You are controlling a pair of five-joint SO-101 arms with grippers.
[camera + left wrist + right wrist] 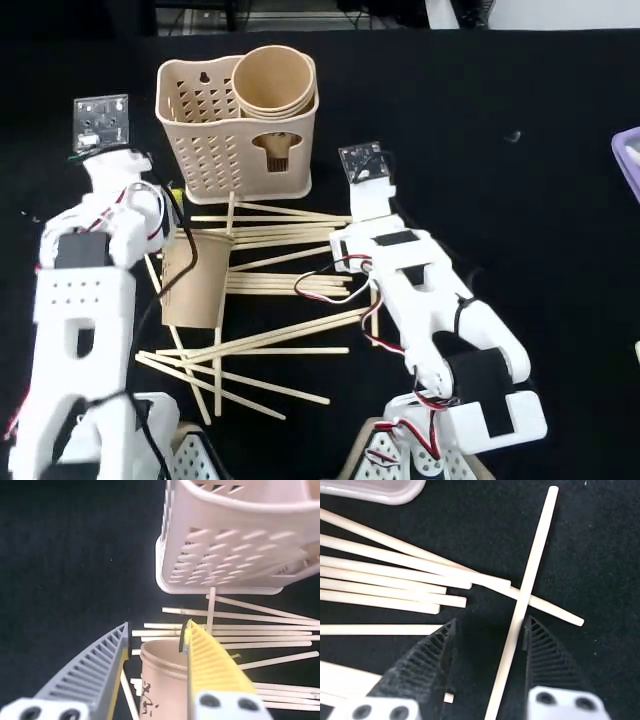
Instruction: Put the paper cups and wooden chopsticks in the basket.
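Black table carrying all task items. A perforated beige basket stands upright at the far side; a stack of paper cups sits upright inside it, at the end nearer the right arm. A lone paper cup lies on its side in front of the basket, atop scattered wooden chopsticks; dark print on its wall is illegible. The left end effector is spread, its fingers above that cup's rim. The right end effector is likewise spread, a single chopstick lying between its fingers, close against one of them, unpinched.
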